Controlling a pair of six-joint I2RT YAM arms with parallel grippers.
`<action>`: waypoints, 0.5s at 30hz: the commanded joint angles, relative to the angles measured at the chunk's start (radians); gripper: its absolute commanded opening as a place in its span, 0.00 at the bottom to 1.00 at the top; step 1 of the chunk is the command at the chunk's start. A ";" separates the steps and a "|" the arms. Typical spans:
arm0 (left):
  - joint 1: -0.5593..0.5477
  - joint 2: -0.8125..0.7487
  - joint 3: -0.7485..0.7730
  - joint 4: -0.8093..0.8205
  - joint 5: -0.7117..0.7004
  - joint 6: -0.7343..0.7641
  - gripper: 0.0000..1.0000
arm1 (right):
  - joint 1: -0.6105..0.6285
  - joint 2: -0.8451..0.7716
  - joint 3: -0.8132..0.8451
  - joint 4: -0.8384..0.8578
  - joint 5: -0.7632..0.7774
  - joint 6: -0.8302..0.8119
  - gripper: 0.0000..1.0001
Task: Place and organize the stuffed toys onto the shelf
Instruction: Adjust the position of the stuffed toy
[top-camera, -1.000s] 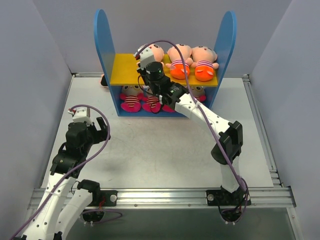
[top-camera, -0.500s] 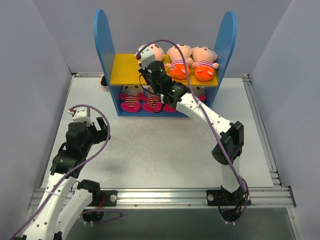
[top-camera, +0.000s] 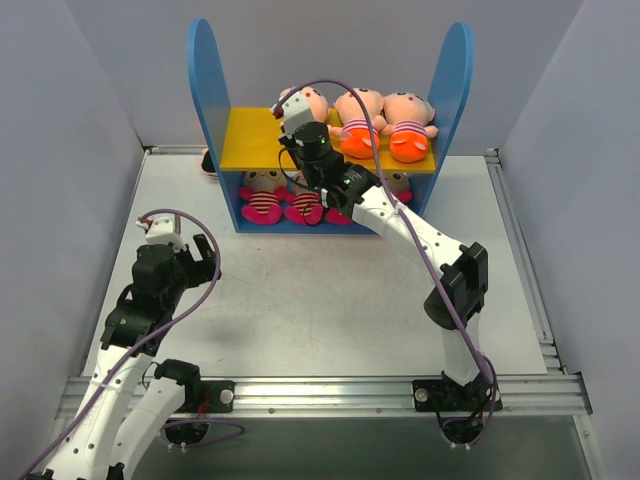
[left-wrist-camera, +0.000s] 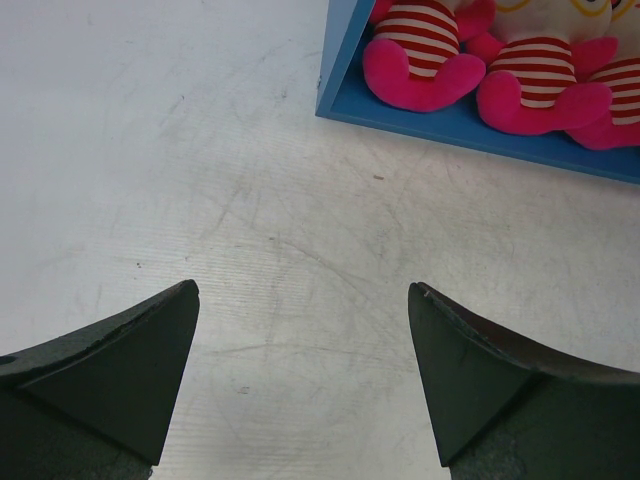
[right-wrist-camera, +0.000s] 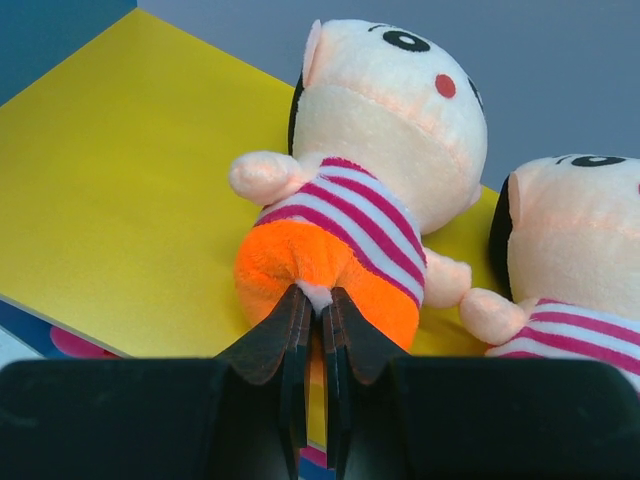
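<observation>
The shelf (top-camera: 258, 140) has blue round-topped side panels and a yellow upper board. Three peach-headed toys with orange bottoms lie on the board. My right gripper (top-camera: 303, 125) is shut on the leftmost one (top-camera: 312, 102). In the right wrist view the gripper (right-wrist-camera: 320, 298) pinches a white tuft at that toy's orange bottom (right-wrist-camera: 350, 200), which rests on the board (right-wrist-camera: 120, 180). Another peach toy (right-wrist-camera: 580, 230) lies to its right. Magenta striped toys (top-camera: 262, 205) sit on the lower level, also in the left wrist view (left-wrist-camera: 415, 60). My left gripper (top-camera: 185, 250) (left-wrist-camera: 303, 290) is open and empty over the table.
A small pink and dark thing (top-camera: 207, 160) shows on the table behind the shelf's left panel. The shelf's blue base (left-wrist-camera: 450, 125) lies ahead of my left gripper. Grey walls enclose the table on three sides.
My right gripper has moved slightly to the right over the yellow board with the toy. The left arm has not moved.
</observation>
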 joint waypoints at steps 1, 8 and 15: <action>-0.006 -0.001 0.003 0.024 0.008 0.018 0.94 | -0.006 -0.056 -0.006 -0.008 0.064 -0.025 0.00; -0.006 0.000 0.004 0.024 0.010 0.018 0.94 | -0.003 -0.056 -0.006 -0.010 0.058 -0.019 0.18; -0.005 0.002 0.004 0.022 0.010 0.018 0.94 | 0.003 -0.073 -0.006 -0.002 0.027 0.004 0.40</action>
